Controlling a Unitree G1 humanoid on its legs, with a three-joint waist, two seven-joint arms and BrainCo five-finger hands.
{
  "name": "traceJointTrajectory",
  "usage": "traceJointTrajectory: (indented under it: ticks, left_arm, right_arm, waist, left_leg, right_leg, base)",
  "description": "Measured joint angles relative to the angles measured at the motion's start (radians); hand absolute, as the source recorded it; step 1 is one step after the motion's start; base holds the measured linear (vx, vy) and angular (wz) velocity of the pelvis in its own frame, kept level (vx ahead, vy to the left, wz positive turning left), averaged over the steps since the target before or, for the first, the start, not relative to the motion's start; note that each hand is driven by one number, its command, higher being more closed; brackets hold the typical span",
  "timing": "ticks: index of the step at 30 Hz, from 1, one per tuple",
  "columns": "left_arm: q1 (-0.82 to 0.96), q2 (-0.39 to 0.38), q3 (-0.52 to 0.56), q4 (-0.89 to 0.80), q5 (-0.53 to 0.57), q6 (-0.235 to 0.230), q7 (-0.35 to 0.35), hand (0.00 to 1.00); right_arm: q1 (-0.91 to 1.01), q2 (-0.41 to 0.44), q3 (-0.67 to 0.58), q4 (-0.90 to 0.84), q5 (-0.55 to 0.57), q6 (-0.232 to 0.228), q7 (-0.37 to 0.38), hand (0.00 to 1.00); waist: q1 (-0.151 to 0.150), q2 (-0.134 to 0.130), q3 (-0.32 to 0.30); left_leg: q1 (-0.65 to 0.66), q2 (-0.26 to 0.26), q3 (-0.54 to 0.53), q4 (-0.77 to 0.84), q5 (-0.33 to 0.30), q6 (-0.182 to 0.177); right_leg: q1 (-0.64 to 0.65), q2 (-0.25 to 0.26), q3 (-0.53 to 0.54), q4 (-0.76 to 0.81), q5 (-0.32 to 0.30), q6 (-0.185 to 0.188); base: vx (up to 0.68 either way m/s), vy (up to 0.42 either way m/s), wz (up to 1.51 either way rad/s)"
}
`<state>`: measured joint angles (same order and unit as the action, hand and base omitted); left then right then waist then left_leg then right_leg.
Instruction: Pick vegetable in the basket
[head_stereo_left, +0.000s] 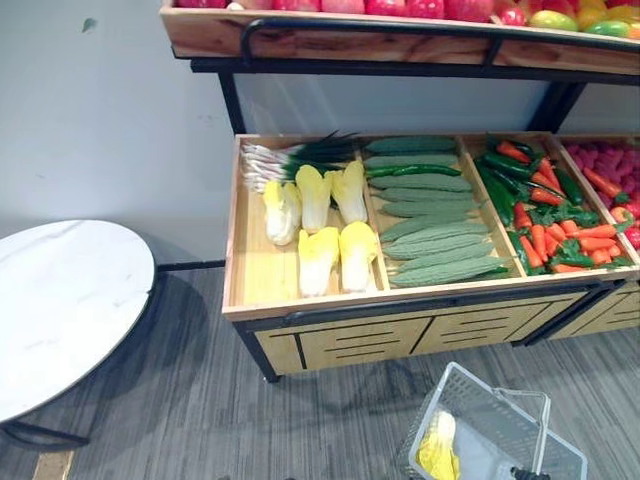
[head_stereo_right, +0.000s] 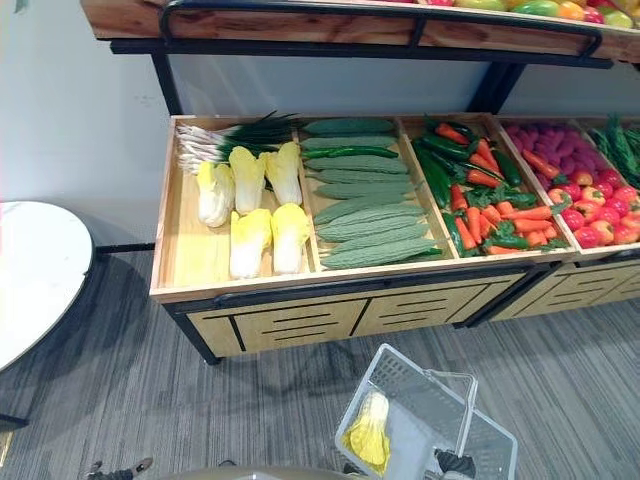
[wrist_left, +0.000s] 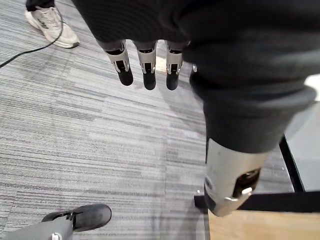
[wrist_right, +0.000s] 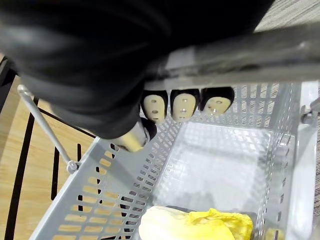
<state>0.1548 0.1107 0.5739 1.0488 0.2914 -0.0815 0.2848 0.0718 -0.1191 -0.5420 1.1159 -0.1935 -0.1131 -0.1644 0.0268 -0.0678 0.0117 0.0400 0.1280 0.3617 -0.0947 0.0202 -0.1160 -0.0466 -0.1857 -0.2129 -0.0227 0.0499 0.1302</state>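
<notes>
A grey plastic basket (head_stereo_left: 470, 398) hangs low in front of the produce stand. One yellow napa cabbage (wrist_right: 200, 226) lies on its floor, also seen as a yellow cabbage (head_stereo_right: 368, 432) from above. My right hand (wrist_right: 182, 105) is curled round the basket's grey handle (wrist_right: 240, 55) and shows as a dark shape (head_stereo_right: 455, 464) at the basket's near edge. More napa cabbages (head_stereo_left: 318, 258) lie in the stand's left bin beside green onions (head_stereo_left: 290, 155). My left hand (wrist_left: 145, 65) hangs over the carpet with straight fingers, holding nothing.
The wooden stand (head_stereo_left: 300, 308) also holds green gourds (head_stereo_left: 430, 225), then carrots and peppers (head_stereo_left: 560, 220). An upper shelf (head_stereo_left: 330, 40) of fruit overhangs it. A round white table (head_stereo_left: 60, 300) stands to the left. A person's pale shoe (wrist_left: 50, 25) is on the carpet.
</notes>
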Motion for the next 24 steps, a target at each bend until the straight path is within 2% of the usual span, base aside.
traceJointTrajectory:
  ticks: [1,4,6,7,9,10,11,12,14,16,18,20,21,22,23,24]
  left_arm:
    - [-0.004,0.001,-0.023,0.004,0.0,-0.001,-0.01,0.0]
    - [-0.015,0.0,-0.09,0.004,-0.002,-0.004,-0.027,0.0]
    - [-0.015,0.0,-0.126,0.004,-0.002,-0.005,-0.031,0.0]
    - [-0.024,0.001,-0.159,0.008,-0.003,-0.005,-0.031,0.0]
    - [-0.034,0.0,-0.186,0.012,-0.003,-0.005,-0.031,0.0]
    - [-0.043,-0.002,-0.197,0.014,-0.003,-0.007,-0.032,0.0]
    - [-0.048,-0.009,-0.197,0.015,-0.003,-0.007,-0.032,0.0]
    - [-0.049,-0.021,-0.207,0.01,-0.002,-0.014,-0.031,0.0]
    - [-0.05,-0.019,-0.237,-0.024,-0.002,-0.03,-0.035,0.0]
    - [-0.041,-0.005,-0.246,-0.025,-0.002,-0.036,-0.042,0.0]
    - [-0.038,0.012,-0.252,-0.025,-0.003,-0.04,-0.053,0.0]
    - [-0.031,0.016,-0.251,-0.024,-0.002,-0.04,-0.055,0.0]
    - [-0.031,0.012,-0.253,-0.023,-0.002,-0.041,-0.057,0.0]
    - [-0.032,0.012,-0.253,-0.023,-0.002,-0.041,-0.057,0.0]
    - [-0.032,0.009,-0.254,-0.022,-0.001,-0.041,-0.059,0.0]
    - [-0.034,0.0,-0.255,-0.018,-0.001,-0.041,-0.059,0.0]
  right_arm:
    - [-0.003,0.0,0.0,0.0,0.0,0.0,0.0,1.0]
    - [-0.005,-0.002,-0.004,0.0,0.012,0.0,0.0,1.0]
    - [-0.005,-0.002,-0.023,-0.002,0.027,-0.001,0.0,1.0]
    - [-0.007,0.01,-0.04,-0.005,0.044,-0.005,0.001,1.0]
    - [-0.018,0.017,-0.037,-0.014,0.046,-0.008,0.0,1.0]
    - [-0.022,0.031,-0.031,-0.029,0.049,-0.008,0.001,1.0]
    - [-0.022,0.036,-0.016,-0.045,0.053,-0.01,0.001,1.0]
    - [-0.038,0.038,0.0,-0.057,0.055,-0.012,0.0,1.0]
    - [-0.041,0.027,0.013,-0.083,0.055,-0.024,0.0,1.0]
    - [-0.042,0.021,0.047,-0.066,0.054,-0.022,0.001,1.0]
    - [-0.058,0.024,0.064,-0.029,0.053,-0.019,0.0,1.0]
    - [-0.082,0.024,0.068,-0.007,0.051,-0.019,0.001,1.0]
    - [-0.094,0.027,0.078,0.0,0.051,-0.019,0.002,1.0]
    - [-0.096,0.027,0.078,-0.001,0.051,-0.02,0.002,1.0]
    - [-0.096,0.029,0.078,0.001,0.052,-0.018,0.001,1.0]
    - [-0.093,0.029,0.08,0.005,0.052,-0.018,0.0,1.0]
  waist:
    - [-0.002,-0.006,0.009]
    - [-0.011,-0.016,0.045]
    - [-0.02,-0.007,0.048]
    - [-0.022,0.001,0.054]
    - [-0.019,0.023,0.062]
    - [-0.021,0.015,0.076]
    - [-0.021,0.046,0.076]
    - [-0.014,0.056,0.099]
    - [-0.027,0.051,0.135]
    - [-0.025,0.046,0.137]
    - [-0.023,0.033,0.145]
    - [-0.021,0.027,0.145]
    - [-0.022,0.021,0.143]
    - [-0.022,0.02,0.143]
    - [-0.025,0.018,0.144]
    - [-0.026,0.021,0.143]
  left_leg:
    - [-0.001,0.002,0.008,0.029,-0.02,0.0]
    - [-0.066,0.039,0.004,0.259,-0.152,0.005]
    - [-0.114,0.07,0.004,0.402,-0.224,0.018]
    - [-0.156,0.095,0.02,0.49,-0.282,0.028]
    - [-0.162,0.118,0.062,0.527,-0.312,0.035]
    - [-0.156,0.13,0.118,0.532,-0.323,0.051]
    - [-0.143,0.142,0.178,0.495,-0.309,0.073]
    - [-0.118,0.153,0.244,0.455,-0.29,0.098]
    - [-0.037,0.116,0.358,0.363,-0.255,0.126]
    - [-0.001,0.1,0.456,0.327,-0.24,0.148]
    - [0.019,0.077,0.58,0.304,-0.235,0.152]
    - [0.018,0.074,0.678,0.305,-0.232,0.152]
    - [0.015,0.08,0.75,0.306,-0.221,0.151]
    - [0.016,0.081,0.765,0.307,-0.218,0.147]
    - [0.016,0.083,0.812,0.307,-0.207,0.144]
    - [0.012,0.104,0.865,0.325,-0.205,0.138]
  right_leg:
    - [-0.004,-0.005,0.011,0.021,-0.016,0.005]
    - [-0.02,-0.019,0.036,0.106,-0.068,0.012]
    - [-0.042,-0.018,0.056,0.149,-0.08,0.024]
    - [-0.07,-0.009,0.097,0.165,-0.046,0.045]
    - [-0.095,0.01,0.136,0.166,0.004,0.024]
    - [-0.127,0.026,0.14,0.136,0.098,-0.012]
    - [-0.11,0.044,0.134,0.02,0.235,-0.043]
    - [-0.124,0.032,0.044,0.107,0.197,-0.073]
    - [-0.152,-0.041,-0.138,0.505,-0.041,-0.13]
    - [-0.105,-0.064,-0.191,0.641,-0.083,-0.136]
    - [-0.033,-0.098,-0.229,0.66,-0.12,-0.113]
    - [-0.008,-0.119,-0.261,0.611,-0.151,-0.106]
    - [-0.001,-0.108,-0.277,0.522,-0.184,-0.06]
    - [-0.001,-0.104,-0.279,0.504,-0.187,-0.057]
    - [0.001,-0.089,-0.277,0.422,-0.213,-0.038]
    - [0.001,-0.06,-0.266,0.352,-0.231,-0.042]
  base:
    - [-0.01,0.015,-0.23]
    - [-0.02,0.017,-0.16]
    - [0.02,0.1,-0.34]
    - [0.01,0.148,-0.6]
    - [-0.06,0.168,-0.84]
    - [-0.18,0.275,-1.22]
    - [-0.23,0.334,-1.52]
    - [-0.2,0.274,-1.34]
    - [-0.11,0.251,-1.43]
    - [-0.13,0.196,-1.47]
    - [-0.17,0.085,-1.56]
    - [-0.16,-0.044,-1.64]
    - [-0.17,-0.124,-1.54]
    - [-0.16,-0.183,-1.39]
    - [-0.13,-0.236,-1.16]
    - [-0.11,-0.259,-1.27]
